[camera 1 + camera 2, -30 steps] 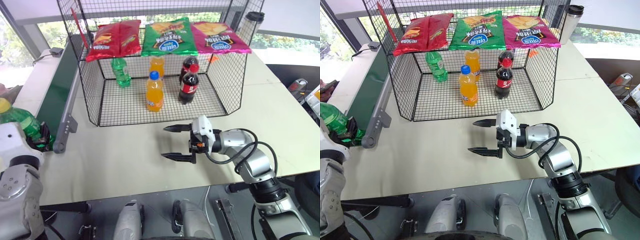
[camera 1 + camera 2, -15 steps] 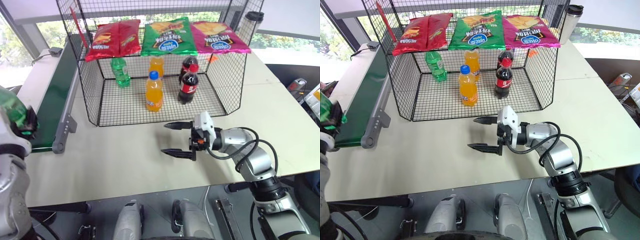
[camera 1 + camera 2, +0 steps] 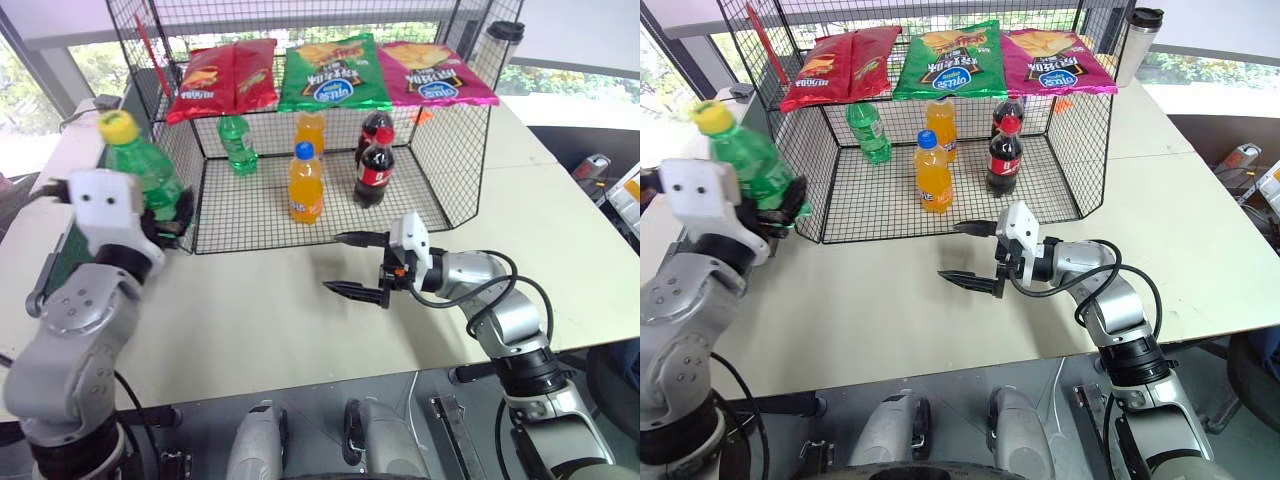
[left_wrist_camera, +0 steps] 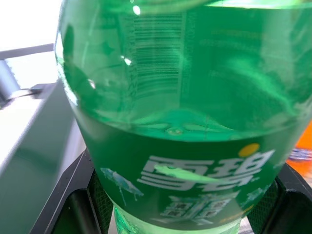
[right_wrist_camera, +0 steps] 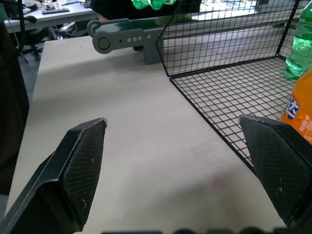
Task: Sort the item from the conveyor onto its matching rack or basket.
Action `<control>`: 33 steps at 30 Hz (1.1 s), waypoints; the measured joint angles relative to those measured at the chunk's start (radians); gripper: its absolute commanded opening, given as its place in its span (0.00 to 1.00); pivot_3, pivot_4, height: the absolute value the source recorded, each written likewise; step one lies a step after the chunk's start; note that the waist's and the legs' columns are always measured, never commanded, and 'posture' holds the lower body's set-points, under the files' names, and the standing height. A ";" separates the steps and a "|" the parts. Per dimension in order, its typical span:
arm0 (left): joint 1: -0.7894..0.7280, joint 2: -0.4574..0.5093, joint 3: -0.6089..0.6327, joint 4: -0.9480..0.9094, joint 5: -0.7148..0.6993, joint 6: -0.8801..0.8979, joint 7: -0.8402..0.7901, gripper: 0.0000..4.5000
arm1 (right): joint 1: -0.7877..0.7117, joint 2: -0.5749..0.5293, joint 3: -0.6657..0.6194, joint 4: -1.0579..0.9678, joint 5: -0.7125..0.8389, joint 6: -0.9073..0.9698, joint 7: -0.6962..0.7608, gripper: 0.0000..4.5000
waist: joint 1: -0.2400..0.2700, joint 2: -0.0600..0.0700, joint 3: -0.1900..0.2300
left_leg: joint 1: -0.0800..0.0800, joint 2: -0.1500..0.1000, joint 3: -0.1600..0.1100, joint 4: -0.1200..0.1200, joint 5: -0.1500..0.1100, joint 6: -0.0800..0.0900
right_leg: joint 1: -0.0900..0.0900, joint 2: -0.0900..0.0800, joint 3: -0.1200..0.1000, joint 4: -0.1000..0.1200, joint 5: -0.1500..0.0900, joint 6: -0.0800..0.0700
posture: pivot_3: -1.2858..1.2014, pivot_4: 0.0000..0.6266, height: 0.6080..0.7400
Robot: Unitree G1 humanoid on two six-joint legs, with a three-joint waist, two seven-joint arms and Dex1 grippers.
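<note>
Gripping the green bottle (image 3: 140,175) by its lower body, the left claw (image 3: 160,215) held it upright in the air, yellow cap on top, just outside the left wall of the black wire basket (image 3: 180,180) and off the conveyor (image 5: 122,34). The right claw (image 3: 362,265) hung with its fingers spread and empty over the pale table (image 3: 260,320), in front of the basket's open side. The carry looked half done — next, I judged, the bottle had to go in through the open front and be set down beside the capless green bottle (image 3: 238,143), clear of the orange (image 3: 306,183) and cola bottles (image 3: 373,170). Bright windows stood behind; crisp bags (image 3: 330,72) lay across the basket's top.
</note>
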 measured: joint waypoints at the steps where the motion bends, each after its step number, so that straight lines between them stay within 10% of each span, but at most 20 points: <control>1: -0.010 -0.003 -0.026 0.015 0.007 -0.002 0.000 0.61 | 0.000 0.000 0.000 0.004 -0.002 -0.001 -0.001 1.00 | 0.001 0.000 0.000 | 0.000 0.000 0.000 0.000 0.000 0.000 | 0.000 0.000 0.000 0.000 0.000 0.000 | 0.52 0.24 1.00; 13: -0.197 -0.163 -0.254 0.546 0.250 -0.246 0.069 0.61 | -0.015 0.015 0.006 0.050 -0.062 -0.026 -0.046 1.00 | 0.002 0.000 0.000 | -0.002 0.000 0.000 0.000 0.001 -0.001 | -0.001 0.000 0.000 -0.001 0.000 0.001 | 0.52 0.24 1.00; 29: -0.348 -0.263 -0.262 1.027 0.373 -0.561 0.096 0.61 | -0.082 0.058 0.013 0.136 -0.174 -0.045 -0.183 1.00 | 0.001 0.000 0.000 | -0.003 0.000 0.001 0.000 0.001 -0.002 | -0.002 -0.001 -0.001 0.000 0.001 0.001 | 0.52 0.24 1.00; 33: -0.349 -0.270 -0.253 1.037 0.379 -0.585 0.107 0.99 | -0.087 0.063 0.016 0.172 -0.196 -0.060 -0.196 1.00 | 0.001 0.000 0.000 | -0.003 0.000 0.001 0.000 0.001 -0.002 | -0.002 -0.001 -0.001 0.000 0.001 0.001 | 0.52 0.24 1.00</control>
